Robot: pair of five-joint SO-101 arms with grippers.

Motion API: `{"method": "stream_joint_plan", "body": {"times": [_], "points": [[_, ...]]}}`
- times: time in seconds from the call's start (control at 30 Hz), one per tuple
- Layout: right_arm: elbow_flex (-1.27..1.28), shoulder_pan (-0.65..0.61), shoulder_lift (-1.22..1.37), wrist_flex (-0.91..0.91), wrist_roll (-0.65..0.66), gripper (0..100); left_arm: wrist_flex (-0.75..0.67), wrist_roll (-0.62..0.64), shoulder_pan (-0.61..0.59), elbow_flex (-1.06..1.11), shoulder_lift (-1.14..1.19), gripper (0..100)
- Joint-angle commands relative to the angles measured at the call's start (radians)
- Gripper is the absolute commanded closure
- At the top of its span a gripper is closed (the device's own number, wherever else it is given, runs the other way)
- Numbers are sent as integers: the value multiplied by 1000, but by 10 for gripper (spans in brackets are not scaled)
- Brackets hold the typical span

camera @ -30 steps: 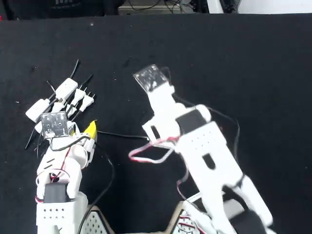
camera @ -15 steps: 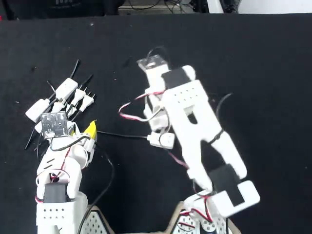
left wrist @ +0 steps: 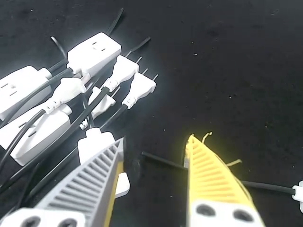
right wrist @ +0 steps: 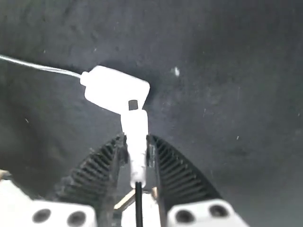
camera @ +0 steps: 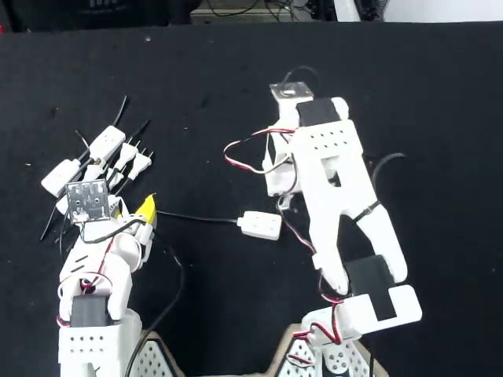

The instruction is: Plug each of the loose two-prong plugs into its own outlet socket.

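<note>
Plug (right wrist: 134,124) is pinched in right hand (right wrist: 136,138), held near socket block (right wrist: 116,90). Unanchored block may be shoved aside if prongs are misaligned. Left hand (left wrist: 154,146) is spread.

I take this for a robotics lab. The bench (camera: 440,94) I work over is draped in plain black cloth. The left arm (camera: 98,267) and right arm (camera: 338,188) are white printed parts with bare red-and-white servo wires (camera: 240,153). Beyond the far edge sit tangled cables (camera: 251,9). Short-corded plugs (camera: 132,161) and outlet sockets (camera: 106,144) lie heaped near the left edge.
</note>
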Motion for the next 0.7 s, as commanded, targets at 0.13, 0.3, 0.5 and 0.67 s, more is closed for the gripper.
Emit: {"method": "stream_joint_plan", "body": {"times": [0.13,0.3,0.5,0.67], "points": [[56,-80,1,-15,-275,986,-20,14,2,-21,-8,787],[97,-83,48,-87,-344,986,-18,12,2,-21,-8,787],[79,-86,174,-55,-354,986,-18,12,2,-21,-8,787],[-25,-80,232,43,-347,988,-20,12,2,-21,-8,787]]}}
